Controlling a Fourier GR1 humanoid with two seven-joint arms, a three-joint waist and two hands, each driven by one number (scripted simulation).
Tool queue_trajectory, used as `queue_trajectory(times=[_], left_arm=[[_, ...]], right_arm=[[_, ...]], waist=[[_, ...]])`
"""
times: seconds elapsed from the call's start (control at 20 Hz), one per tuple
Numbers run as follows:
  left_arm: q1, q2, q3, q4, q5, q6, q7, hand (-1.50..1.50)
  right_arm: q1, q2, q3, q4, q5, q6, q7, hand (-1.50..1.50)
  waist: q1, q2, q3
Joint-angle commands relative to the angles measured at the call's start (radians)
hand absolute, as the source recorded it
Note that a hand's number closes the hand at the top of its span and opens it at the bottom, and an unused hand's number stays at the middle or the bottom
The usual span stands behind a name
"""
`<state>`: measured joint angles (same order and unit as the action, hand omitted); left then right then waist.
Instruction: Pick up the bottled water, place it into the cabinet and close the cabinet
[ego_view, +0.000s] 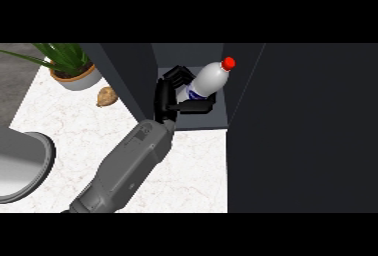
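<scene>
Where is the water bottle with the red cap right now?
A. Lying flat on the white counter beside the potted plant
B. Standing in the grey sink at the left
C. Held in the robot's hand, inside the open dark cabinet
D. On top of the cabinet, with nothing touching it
C: the left hand curls round the bottled water, which is tilted with its red cap up, within the open cabinet.

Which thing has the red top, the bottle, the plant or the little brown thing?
The bottled water, held by the left hand inside the cabinet. The others show no red.
</scene>
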<state>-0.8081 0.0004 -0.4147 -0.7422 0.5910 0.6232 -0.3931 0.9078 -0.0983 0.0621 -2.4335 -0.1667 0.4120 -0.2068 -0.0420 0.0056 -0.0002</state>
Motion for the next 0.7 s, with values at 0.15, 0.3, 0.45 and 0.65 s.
queue_trajectory(times=[0.15, 0.3, 0.45, 0.65], left_arm=[[-0.179, 0.021, 0.012, 0.261, -0.058, 0.015, 0.013, 1.50], [-0.200, 0.011, 0.024, 0.374, -0.079, 0.051, -0.010, 1.50], [-0.245, 0.023, 0.073, 0.459, -0.061, 0.059, 0.005, 1.50], [-0.221, 0.017, 0.157, 0.497, -0.015, 0.052, -0.107, 1.50]], right_arm=[[-0.008, -0.007, -0.033, -0.061, -0.105, 0.011, 0.032, -1.50], [0.016, -0.006, -0.012, -0.116, -0.110, 0.012, 0.061, -1.50], [-0.013, 0.002, -0.016, -0.053, -0.110, 0.019, 0.038, -1.50], [-0.039, -0.014, -0.058, -0.042, -0.133, 0.026, 0.034, -1.50]], waist=[[-0.008, 0.006, 0.000], [-0.024, 0.015, -0.001], [-0.026, 0.017, -0.001], [-0.034, 0.025, -0.002]])
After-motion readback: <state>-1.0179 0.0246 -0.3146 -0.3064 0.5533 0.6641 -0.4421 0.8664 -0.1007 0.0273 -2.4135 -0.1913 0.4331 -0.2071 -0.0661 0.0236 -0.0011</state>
